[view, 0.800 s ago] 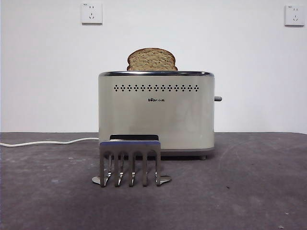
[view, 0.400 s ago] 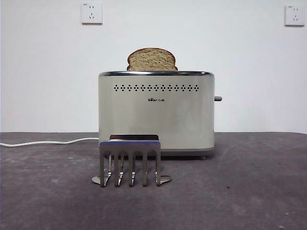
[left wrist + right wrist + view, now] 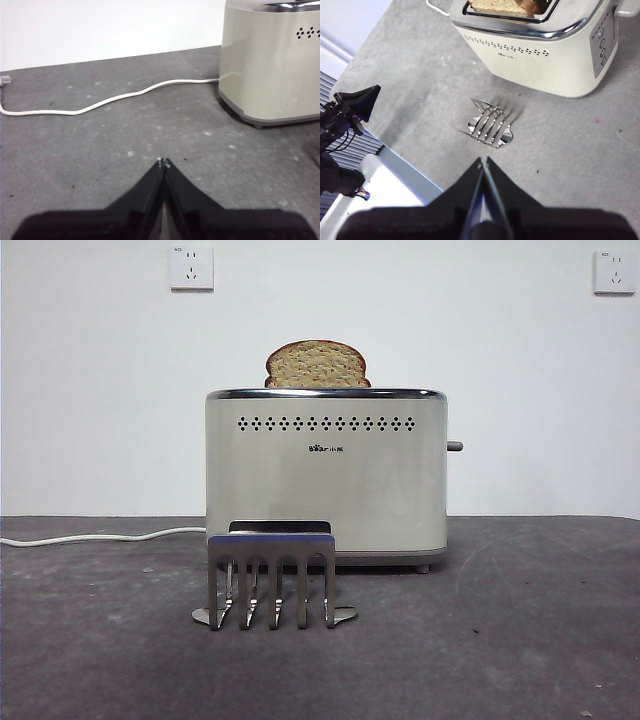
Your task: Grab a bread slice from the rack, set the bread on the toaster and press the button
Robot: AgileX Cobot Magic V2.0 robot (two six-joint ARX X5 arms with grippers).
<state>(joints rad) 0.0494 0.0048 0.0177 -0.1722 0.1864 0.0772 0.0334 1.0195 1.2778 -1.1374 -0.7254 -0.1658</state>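
The slice of bread stands upright in the slot of the cream toaster, its domed top sticking out; it also shows in the right wrist view. The dark button sticks out from the toaster's right end, in its raised position. The silver rack stands bare in front of the toaster, also seen from above. My left gripper is shut and empty, low over the table left of the toaster. My right gripper is shut and empty, high above the rack.
A white power cord runs left from the toaster across the grey table, also in the left wrist view. Two wall sockets sit on the white wall. The other arm's black tip shows over the table.
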